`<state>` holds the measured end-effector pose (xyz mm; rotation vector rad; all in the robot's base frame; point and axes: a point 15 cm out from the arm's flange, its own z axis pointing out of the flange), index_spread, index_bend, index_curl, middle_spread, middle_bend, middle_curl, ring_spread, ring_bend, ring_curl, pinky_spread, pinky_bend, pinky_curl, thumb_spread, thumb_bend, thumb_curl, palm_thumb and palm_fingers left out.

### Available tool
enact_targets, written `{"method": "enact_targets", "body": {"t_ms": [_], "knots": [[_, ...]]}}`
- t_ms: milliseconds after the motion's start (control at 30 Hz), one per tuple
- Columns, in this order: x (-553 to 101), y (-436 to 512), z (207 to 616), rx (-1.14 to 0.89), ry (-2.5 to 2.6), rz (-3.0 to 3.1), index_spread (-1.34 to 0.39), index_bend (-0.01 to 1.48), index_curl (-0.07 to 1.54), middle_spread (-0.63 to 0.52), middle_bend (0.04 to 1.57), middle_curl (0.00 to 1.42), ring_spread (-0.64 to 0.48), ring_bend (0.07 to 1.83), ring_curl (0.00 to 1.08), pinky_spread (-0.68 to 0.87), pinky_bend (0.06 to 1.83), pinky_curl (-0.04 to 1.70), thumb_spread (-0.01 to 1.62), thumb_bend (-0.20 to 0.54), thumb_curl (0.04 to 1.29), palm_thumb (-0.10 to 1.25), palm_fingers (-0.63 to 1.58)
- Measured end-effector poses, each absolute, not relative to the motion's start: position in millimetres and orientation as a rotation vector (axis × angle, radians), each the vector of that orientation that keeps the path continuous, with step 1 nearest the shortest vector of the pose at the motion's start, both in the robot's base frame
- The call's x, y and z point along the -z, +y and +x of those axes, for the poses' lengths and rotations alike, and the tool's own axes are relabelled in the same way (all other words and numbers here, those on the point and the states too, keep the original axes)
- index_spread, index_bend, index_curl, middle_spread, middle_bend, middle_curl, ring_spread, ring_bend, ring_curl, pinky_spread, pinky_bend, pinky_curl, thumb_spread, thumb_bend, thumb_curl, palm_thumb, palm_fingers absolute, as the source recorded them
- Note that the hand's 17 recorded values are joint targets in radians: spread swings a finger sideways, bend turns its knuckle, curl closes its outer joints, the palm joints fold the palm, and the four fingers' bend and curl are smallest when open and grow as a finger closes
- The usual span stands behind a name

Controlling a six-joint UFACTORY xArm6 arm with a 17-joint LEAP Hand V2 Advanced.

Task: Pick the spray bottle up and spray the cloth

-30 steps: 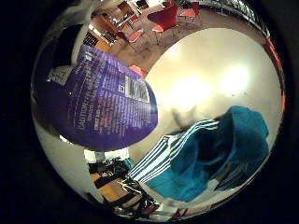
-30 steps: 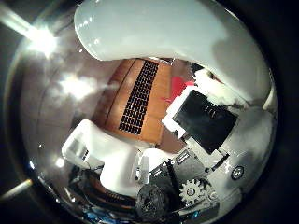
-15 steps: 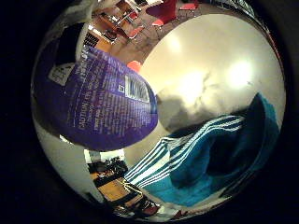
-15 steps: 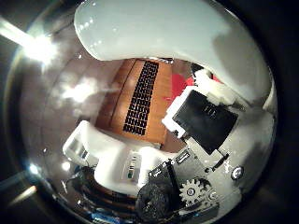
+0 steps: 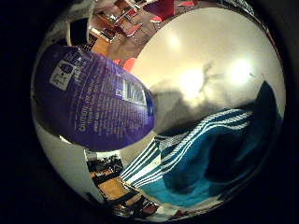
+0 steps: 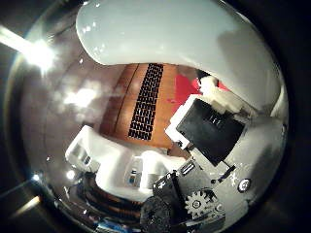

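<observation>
The spray bottle (image 5: 93,98), with a purple printed label, fills much of the little finger side palm view and is close to the palm. Its white upper part (image 6: 165,34) arches across the thumb side palm view. My right hand (image 6: 194,146) shows there as white, black and geared parts, with fingers (image 6: 102,160) curled round the bottle. The bottle hangs above a white round table (image 5: 210,65). The teal cloth (image 5: 210,154) with white stripes lies crumpled on that table, below and beside the bottle.
Red chairs (image 5: 163,11) and small tables stand beyond the table's far edge. A wooden panel with a dark slatted strip (image 6: 146,97) shows past the bottle in the thumb side palm view, with bright lights (image 6: 39,53) beside it.
The whole little finger side palm view has shifted, so the hand has moved. The cloth now sits nearer the picture's edge. The bottle keeps its place against the palm.
</observation>
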<state>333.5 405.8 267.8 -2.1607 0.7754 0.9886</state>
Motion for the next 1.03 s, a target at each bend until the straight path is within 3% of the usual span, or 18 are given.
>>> {"method": "enact_targets", "body": {"t_ms": [133,233,367,467,567,667,1033], "knots": [[-264,400,325,-1.003,0.752,-2.211,-0.35,0.24,0.58,-0.12,0.88,0.52,-0.22,1.24,0.48,-0.46,1.06,0.80,0.76,-0.028,0.72,0.82,0.73],[-264,397,324,-0.995,0.746,-2.231,-0.40,0.20,0.57,-0.12,0.79,0.50,-0.23,1.17,0.46,-0.43,0.98,0.77,0.90,-0.027,0.66,0.81,0.53],[-265,395,324,-0.991,0.748,-2.238,-0.43,0.25,0.54,-0.09,0.69,0.47,-0.19,1.04,0.41,-0.20,0.77,0.72,0.99,-0.029,0.58,0.76,0.26],[-267,393,324,-0.979,0.748,-2.248,-0.40,0.23,0.50,-0.06,0.59,0.43,-0.12,0.90,0.36,0.08,0.67,0.67,1.01,-0.028,0.53,0.75,0.11],[-271,392,324,-0.969,0.742,-2.251,-0.36,0.20,0.46,-0.03,0.52,0.40,-0.03,0.78,0.32,0.29,0.60,0.59,1.02,-0.028,0.50,0.73,0.07],[-281,387,328,-0.954,0.746,-2.238,-0.32,0.19,0.43,-0.01,0.47,0.38,0.04,0.69,0.29,0.37,0.53,0.52,1.02,-0.025,0.47,0.72,0.07],[-312,335,354,-0.799,0.789,-2.278,-0.29,0.16,0.34,0.02,0.34,0.36,0.14,0.53,0.25,0.41,0.42,0.39,1.02,-0.025,0.43,0.71,0.13]]}}
